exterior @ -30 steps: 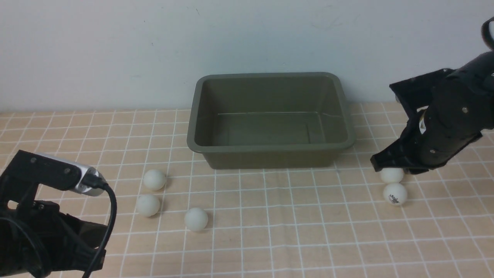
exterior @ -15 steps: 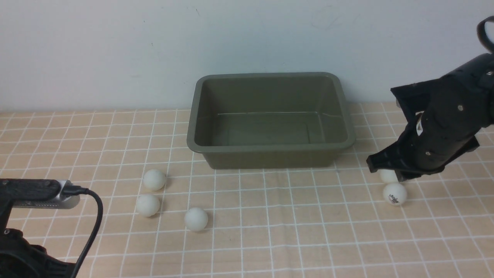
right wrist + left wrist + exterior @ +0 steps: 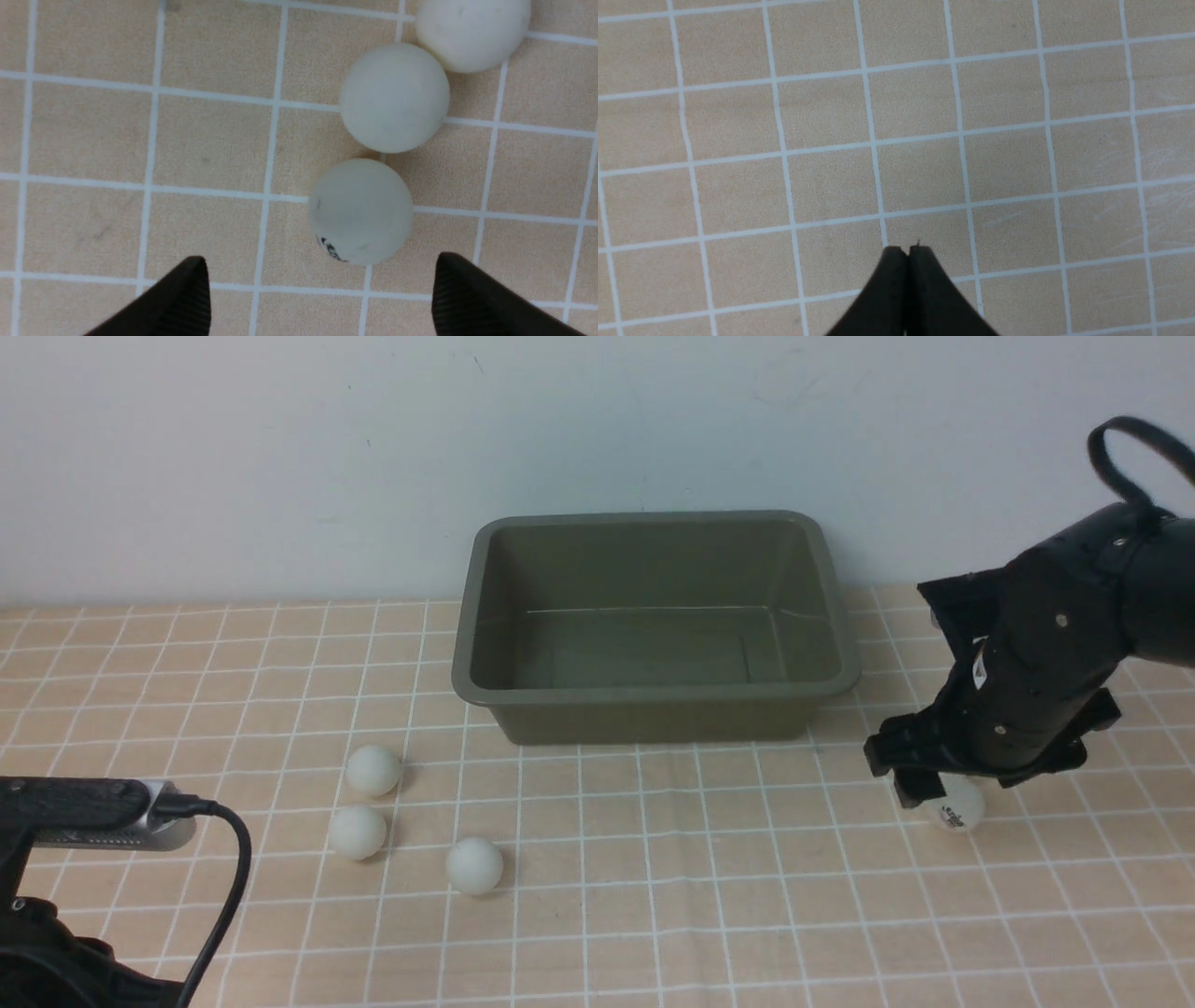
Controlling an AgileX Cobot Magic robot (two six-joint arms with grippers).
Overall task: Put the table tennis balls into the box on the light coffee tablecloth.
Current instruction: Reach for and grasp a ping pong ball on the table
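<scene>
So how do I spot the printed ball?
Look right of the olive-green box, where the right hand hangs open over three white table tennis balls. It is the ball nearest the hand, the only one with a dark printed mark.

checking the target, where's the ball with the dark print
Front view: the marked ball lies on the tablecloth right of the box, under the open right gripper.

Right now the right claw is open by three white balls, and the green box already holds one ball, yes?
No: the box is empty, as the front view shows. The right claw is open by three white balls, seen in its wrist view.
</scene>
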